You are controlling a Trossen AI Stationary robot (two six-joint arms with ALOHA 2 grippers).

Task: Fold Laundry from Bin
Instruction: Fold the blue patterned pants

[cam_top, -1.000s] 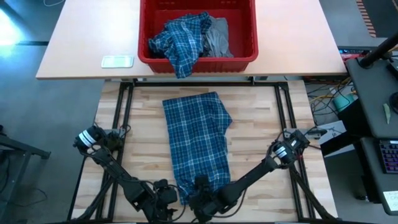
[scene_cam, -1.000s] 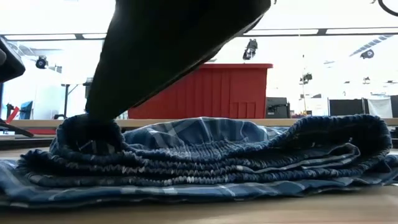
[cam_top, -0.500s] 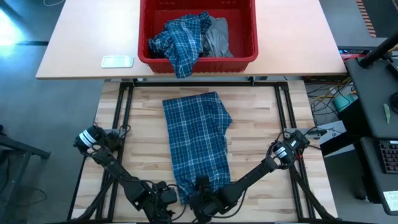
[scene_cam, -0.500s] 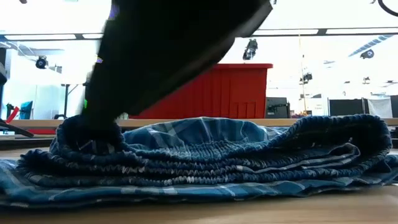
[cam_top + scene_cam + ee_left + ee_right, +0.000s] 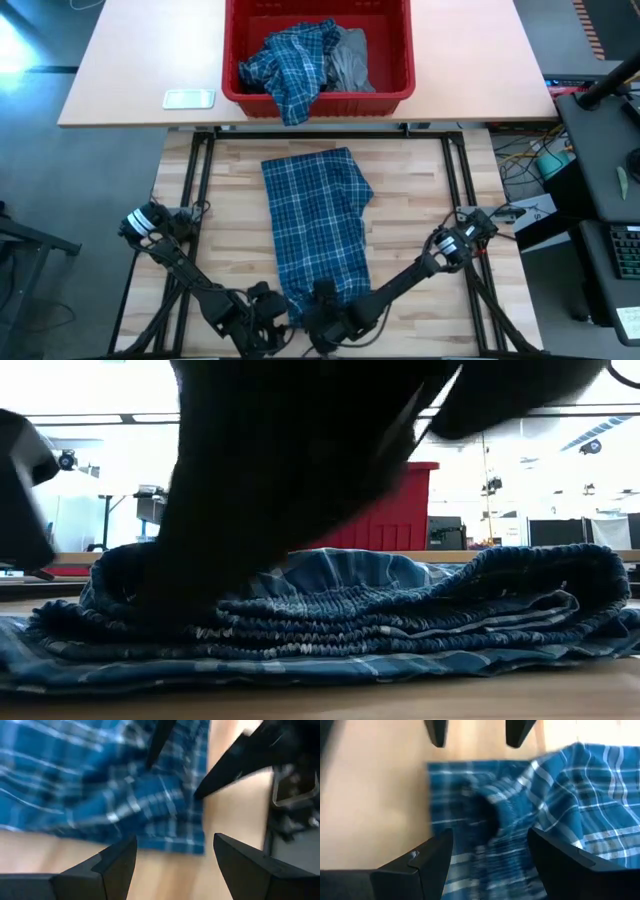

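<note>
At the far edge of things, on a pale tan surface [image 5: 120,70] beyond the wooden one, sits the red bin [image 5: 318,98] — a rectangular plastic tub with a thick rim and solid walls. Inside it lies a crumpled blue-and-white plaid garment [image 5: 290,65], one end spilling over the near wall, with a soft grey garment [image 5: 347,60] bunched beside it. A small pale flat object [image 5: 189,98] rests left of the bin.

On the light plank surface [image 5: 220,200], a folded plaid cloth [image 5: 318,225] stretches in a long strip from the middle to the near edge, its gathered hem stacked in ridged layers. At that near end, the left pincer [image 5: 172,852] hovers open just off the cloth's corner, holding nothing; the right pincer [image 5: 490,852] stands open over the gathered hem — nothing gripped.
</note>
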